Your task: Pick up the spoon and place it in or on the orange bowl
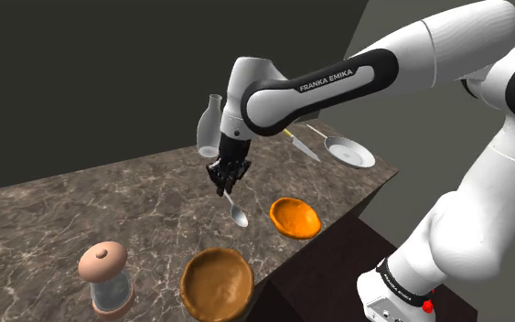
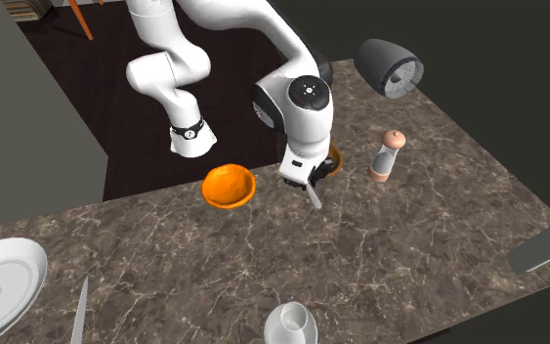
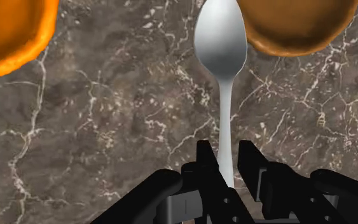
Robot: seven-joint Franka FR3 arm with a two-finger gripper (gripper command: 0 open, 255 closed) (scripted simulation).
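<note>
Dark veined stone worktop [image 1: 72, 215] under dim grey walls. Over its middle, the black pincer [image 1: 226, 187], closed on the handle of the silver spoon [image 1: 236, 211]. Spoon hanging tilted, bowl end lowest, close over the stone; touching it or not, impossible to tell.

From the wrist view: handle clasped between both fingers [image 3: 206, 167], spoon's bowl end pointing into the gap between the orange bowl [image 3: 9, 32] and a brown bowl [image 3: 298, 25].

Added by the shoulder view: a glass flask [image 1: 210, 128] behind the arm, a knife [image 1: 303, 146] and a white plate [image 1: 349, 152] toward the worktop's corner at that view's right, a clear jar [image 1: 107, 279] with a pinkish lid near the front edge.

Added by the second exterior view: a dark grey cylinder [image 2: 390, 66] lying on its side at a far corner, a grey slab [image 2: 546, 244] at the worktop's edge on that view's right, brown bowl mostly hidden behind the pincer.

Orange bowl upright, inside showing plain orange. Brown bowl upright, inside plain brown. Jar's contents not readable.

Both bowls and the jar ranged along the worktop's edge nearest the stand, orange bowl just beside that edge, near the spoon yet apart from it. Open stone between spoon and orange bowl, and a wide stretch from the pincer out to the shoulder view's left.
</note>
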